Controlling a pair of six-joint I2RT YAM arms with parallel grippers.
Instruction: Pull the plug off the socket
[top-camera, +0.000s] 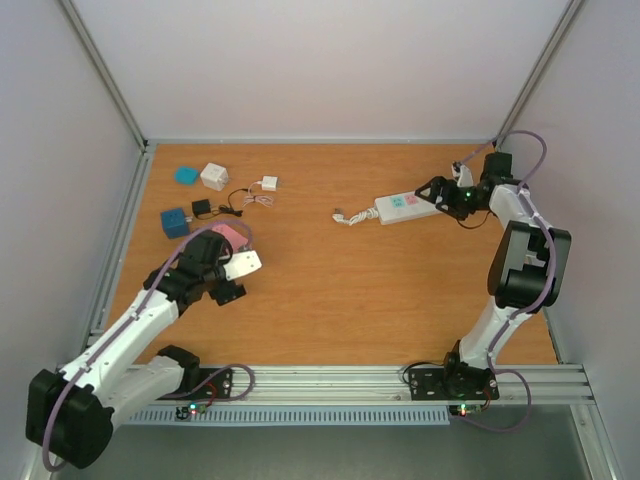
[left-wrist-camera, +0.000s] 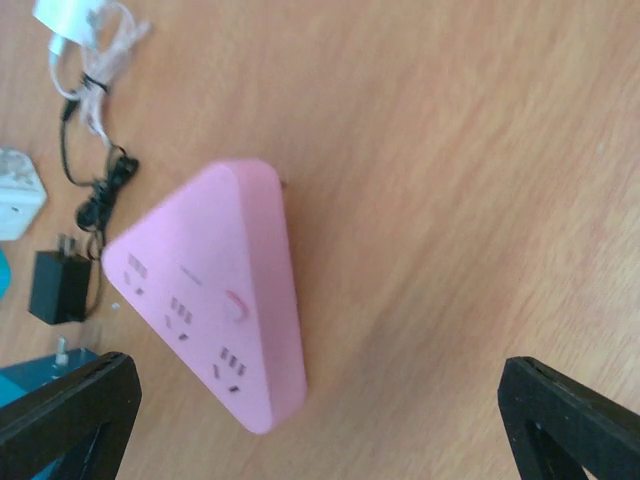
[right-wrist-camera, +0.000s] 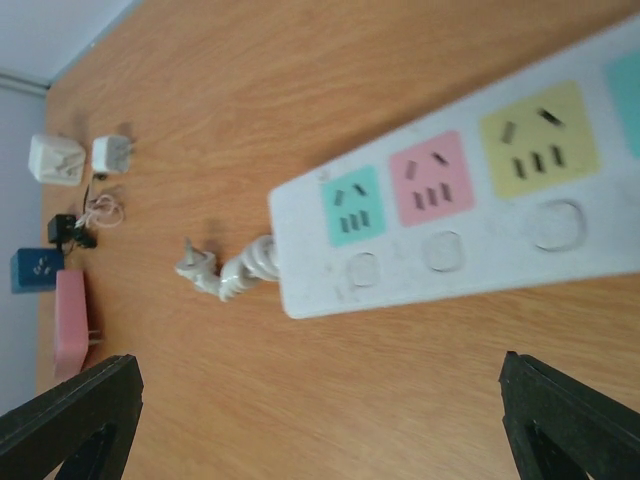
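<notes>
Socket (top-camera: 400, 208) lay on surface (top-camera: 330, 300), visible faces bare; right tool (right-wrist-camera: 320, 415) gaped just beside its cordless end, likely to steady it. Pink plug (left-wrist-camera: 215, 310) lay well apart from socket, under wide-open left tool (left-wrist-camera: 320, 415): apparently already off.

No readable text (nothing legible anywhere).
</notes>
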